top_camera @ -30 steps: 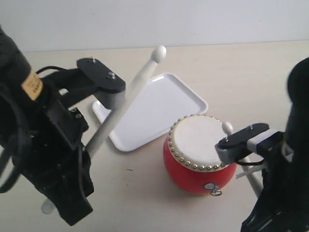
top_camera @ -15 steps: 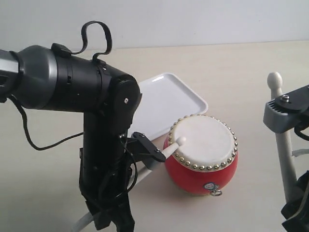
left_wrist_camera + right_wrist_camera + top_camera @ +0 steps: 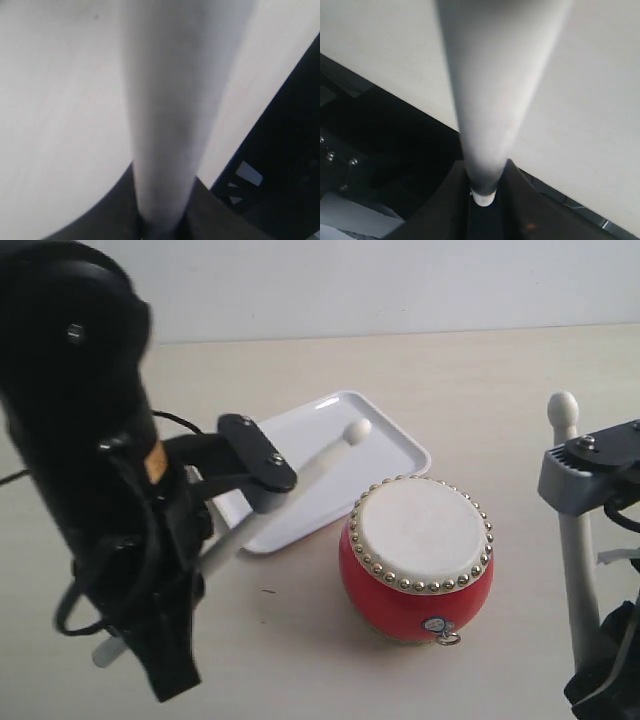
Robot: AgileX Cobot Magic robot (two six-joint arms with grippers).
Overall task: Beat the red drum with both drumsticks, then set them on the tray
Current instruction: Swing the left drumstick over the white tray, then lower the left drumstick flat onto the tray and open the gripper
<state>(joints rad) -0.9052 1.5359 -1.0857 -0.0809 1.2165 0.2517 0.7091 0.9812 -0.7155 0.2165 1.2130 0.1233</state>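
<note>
Your left arm (image 3: 90, 490) fills the left of the exterior view with its black bulk and covers the table (image 3: 450, 380) behind it. The red drum (image 3: 415, 560) stands upright in the open, skin up, sticker and ring on the near side, just beside the near corner of the tray (image 3: 385, 455). The left gripper (image 3: 262, 468) is clamped on the left drumstick (image 3: 325, 450). That stick slants from its butt low by the arm up toward the right, and its knob hangs over the tray, clear of the drum. At the right edge, the right gripper (image 3: 590, 475) is closed around the right drumstick (image 3: 570, 540), which stands nearly upright with its knob on top, well apart from the drum. Only the exterior view gives you the drum, the tray and both stick angles. The left wrist view shows the left stick (image 3: 165, 125) as a blurred pale shaft over the table, with dark fingers (image 3: 115, 210) pressed to it. The right wrist view shows the other shaft (image 3: 495, 100) pinched between fingers (image 3: 452, 200), its end visible.
</note>
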